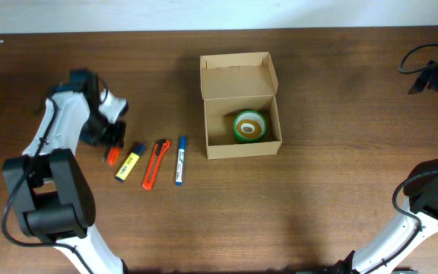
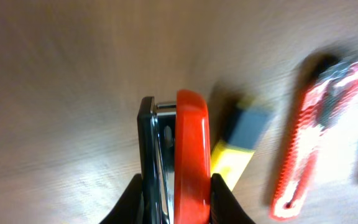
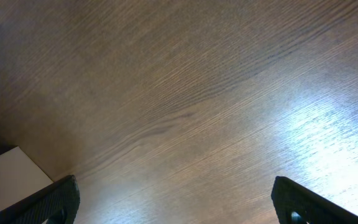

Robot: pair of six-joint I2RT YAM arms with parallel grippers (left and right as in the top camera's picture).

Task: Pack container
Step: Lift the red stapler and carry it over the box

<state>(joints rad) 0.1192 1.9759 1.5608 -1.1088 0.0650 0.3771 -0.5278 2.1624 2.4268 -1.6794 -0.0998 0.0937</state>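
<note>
Well, plain container [image 1: 238, 76], illegible marker [image 1: 180, 160] lettering.

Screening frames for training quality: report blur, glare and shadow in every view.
Overhead: evenly lit, mostly sharp. Left wrist: the gripped orange-red and black stapler-like tool is crisp; brown wooden table and red plastic utility knife are blurred. Right wrist: bright glare patch on the wood at right.

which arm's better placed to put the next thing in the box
Left. The left gripper is shut on the orange tool by the yellow marker; the right gripper hangs open over the table, holding nothing.
</note>
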